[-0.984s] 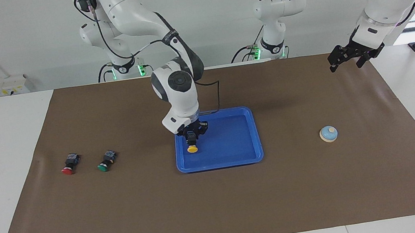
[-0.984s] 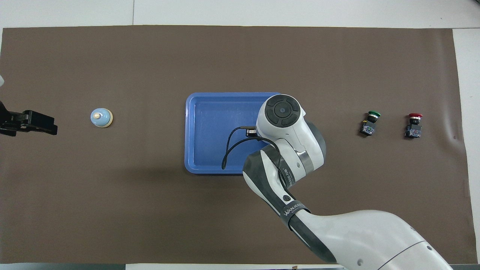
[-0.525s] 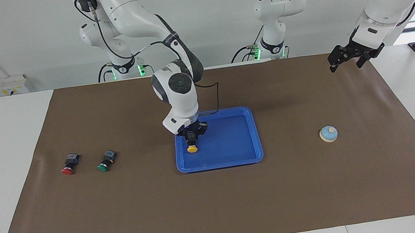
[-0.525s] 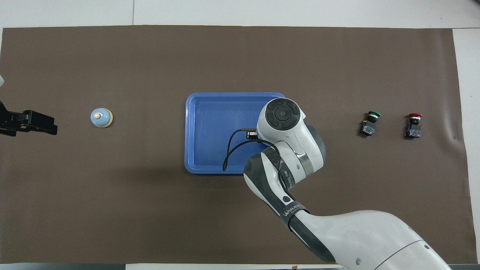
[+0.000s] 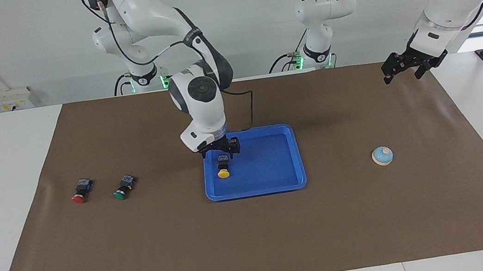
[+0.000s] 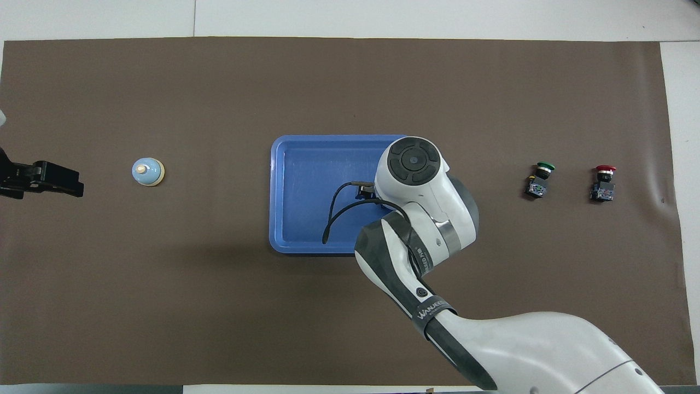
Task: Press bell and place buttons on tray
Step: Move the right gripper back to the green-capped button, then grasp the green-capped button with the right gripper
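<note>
The yellow button (image 5: 224,171) lies in the blue tray (image 5: 276,188), at the tray's end toward the right arm. My right gripper (image 5: 220,152) is open just above it, and its jaws stand apart from the button's body. In the overhead view the right arm's wrist hides both over the tray (image 6: 306,186). The green button (image 5: 123,188) (image 6: 540,179) and the red button (image 5: 81,192) (image 6: 603,183) lie on the mat toward the right arm's end. The light blue bell (image 5: 382,156) (image 6: 147,172) sits toward the left arm's end. My left gripper (image 5: 403,72) (image 6: 41,179) waits open, raised over the mat's edge.
A brown mat (image 5: 256,245) covers the white table. The right arm's cable (image 6: 333,213) hangs over the tray. The left arm's white base (image 5: 319,50) stands at the robots' edge of the table.
My right gripper has let go of the yellow button and risen a little, shifting toward the right arm's end. The button stays in the tray. The left arm has not moved.
</note>
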You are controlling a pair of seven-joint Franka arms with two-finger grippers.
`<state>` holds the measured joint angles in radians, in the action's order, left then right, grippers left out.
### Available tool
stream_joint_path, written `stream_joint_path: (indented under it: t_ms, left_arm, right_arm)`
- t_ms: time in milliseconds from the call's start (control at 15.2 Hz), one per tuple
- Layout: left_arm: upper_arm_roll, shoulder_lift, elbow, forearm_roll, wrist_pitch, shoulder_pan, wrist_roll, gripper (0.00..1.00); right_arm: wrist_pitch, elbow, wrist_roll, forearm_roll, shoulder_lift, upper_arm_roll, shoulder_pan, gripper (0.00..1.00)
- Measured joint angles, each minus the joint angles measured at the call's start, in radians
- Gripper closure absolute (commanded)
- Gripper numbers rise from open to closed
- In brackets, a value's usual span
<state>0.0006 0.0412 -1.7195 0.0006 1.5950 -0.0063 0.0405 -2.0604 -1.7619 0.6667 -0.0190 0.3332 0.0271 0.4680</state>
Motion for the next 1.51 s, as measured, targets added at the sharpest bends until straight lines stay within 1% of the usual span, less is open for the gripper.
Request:
stream_joint_path:
  t_ms: [131, 262, 459, 656, 722, 853, 984, 1312, 1509]
  left_arm:
    - [0.000, 0.000, 0.000, 0.000, 0.000, 0.000, 0.000, 0.00]
    - [0.000, 0.000, 0.000, 0.000, 0.000, 0.000, 0.000, 0.00]
    - [0.000, 0.000, 0.000, 0.000, 0.000, 0.000, 0.000, 0.00]
    - [0.000, 0.000, 0.000, 0.000, 0.000, 0.000, 0.000, 0.00]
    - [0.000, 0.000, 0.000, 0.000, 0.000, 0.000, 0.000, 0.00]
    - [0.000, 0.000, 0.000, 0.000, 0.000, 0.000, 0.000, 0.00]
    - [0.000, 0.000, 0.000, 0.000, 0.000, 0.000, 0.000, 0.00]
    - [0.000, 0.000, 0.000, 0.000, 0.000, 0.000, 0.000, 0.00]
    - [0.000, 0.000, 0.000, 0.000, 0.000, 0.000, 0.000, 0.00]
  right_arm:
    - [0.057, 0.032, -0.035, 0.001, -0.038, 0.002, -0.065, 0.00]
    - [0.098, 0.036, -0.117, 0.004, -0.067, 0.005, -0.134, 0.00]
    - [0.134, 0.032, -0.221, 0.054, -0.076, 0.010, -0.244, 0.00]
    - [0.130, -0.006, -0.308, 0.098, -0.076, 0.012, -0.341, 0.00]
    - [0.104, -0.031, -0.339, 0.100, -0.078, 0.013, -0.374, 0.00]
    - [0.006, -0.105, -0.391, 0.101, -0.086, 0.013, -0.435, 0.00]
    - [-0.080, -0.176, -0.411, 0.101, -0.092, 0.013, -0.469, 0.00]
    - [-0.172, -0.244, -0.404, 0.101, -0.090, 0.005, -0.465, 0.00]
    - [-0.283, -0.325, -0.404, 0.101, -0.083, 0.005, -0.466, 0.00]
